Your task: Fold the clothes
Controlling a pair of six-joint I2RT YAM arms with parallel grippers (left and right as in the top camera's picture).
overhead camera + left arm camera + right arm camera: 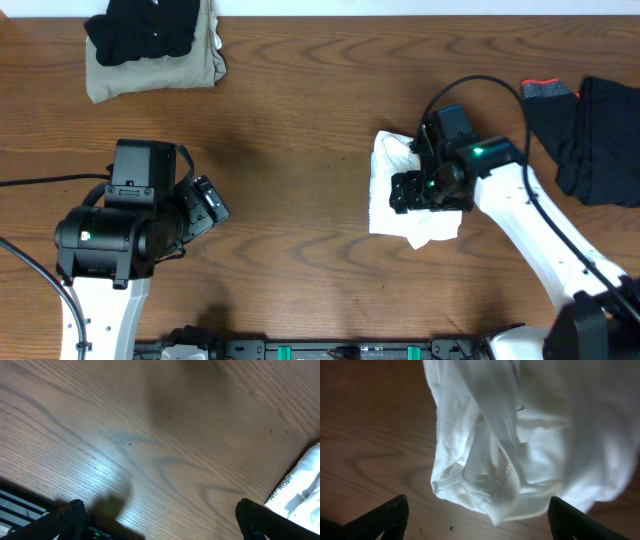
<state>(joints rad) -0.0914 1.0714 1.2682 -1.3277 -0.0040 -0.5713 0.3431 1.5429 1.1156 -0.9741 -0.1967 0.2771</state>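
The white shirt (382, 195) is thin, wrinkly cloth, bunched into a lumpy, roughly square heap on the brown wood-grain desk (300, 120). In the right wrist view its soft folds overlap, and a stitched hem (470, 482) curls along the lowest fold. The right jaws hang straight above the heap, released. Their dark fingers (385, 517) are spread wide, and the shirt's rounded lower edge lies between and beyond them, ungripped. The left jaws are also released, with fingers (70, 515) far apart over bare desk. The shirt is well apart from them, and only a white corner (300, 490) shows beyond one finger. A khaki garment (160, 70) with a black garment (145, 30) heaped on it lies far beyond the left jaws. More black cloth (605, 140) lies past the right arm.
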